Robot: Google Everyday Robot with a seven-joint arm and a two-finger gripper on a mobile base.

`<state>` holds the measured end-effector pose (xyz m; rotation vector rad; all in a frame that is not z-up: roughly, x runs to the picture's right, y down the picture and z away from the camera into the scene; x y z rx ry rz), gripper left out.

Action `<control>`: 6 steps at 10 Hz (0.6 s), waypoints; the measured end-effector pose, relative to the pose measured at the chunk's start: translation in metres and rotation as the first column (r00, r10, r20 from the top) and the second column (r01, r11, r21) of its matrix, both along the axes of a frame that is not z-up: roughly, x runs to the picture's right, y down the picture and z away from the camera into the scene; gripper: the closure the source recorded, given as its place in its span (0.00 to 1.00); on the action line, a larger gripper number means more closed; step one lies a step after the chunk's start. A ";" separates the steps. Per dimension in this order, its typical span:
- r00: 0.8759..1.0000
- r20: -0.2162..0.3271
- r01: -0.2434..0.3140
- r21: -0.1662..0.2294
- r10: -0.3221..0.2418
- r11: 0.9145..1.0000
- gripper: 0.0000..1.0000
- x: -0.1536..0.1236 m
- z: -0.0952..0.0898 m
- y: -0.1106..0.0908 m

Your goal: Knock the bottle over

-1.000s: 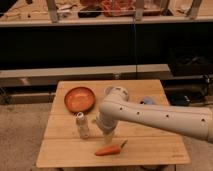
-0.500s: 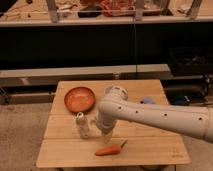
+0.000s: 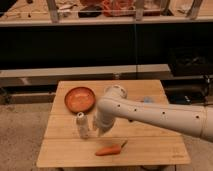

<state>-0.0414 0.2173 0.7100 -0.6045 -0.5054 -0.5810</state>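
While the bottle (image 3: 82, 124) stands upright on the desk (image 3: 150, 150) left of centre, the gripper (image 3: 98, 128) hangs just beside it, seemingly placed to grasp it; its grasp state I cannot tell.

No text, label, brand, number or sign can be read anywhere in the camera view. The bottle (image 3: 81, 124), left of centre on the wooden bench (image 3: 150, 150), shows no legible label. The pincer (image 3: 98, 129), just right of the bottle in the middle of the frame, carries no readable marking, and the dark dots along the white arm (image 3: 160, 116) are not characters. The shelf (image 3: 75, 20) across the top shows nothing legible either.
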 end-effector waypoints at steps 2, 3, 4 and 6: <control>1.000 0.015 0.015 0.004 -0.015 1.000 0.90 -0.017 0.000 0.001; 0.999 0.028 0.026 0.009 -0.026 1.000 0.98 -0.034 0.001 -0.001; 0.998 0.048 0.046 0.015 -0.047 0.999 0.99 -0.053 0.003 -0.003; 0.996 0.062 0.055 0.016 -0.056 0.998 0.99 -0.069 0.004 -0.005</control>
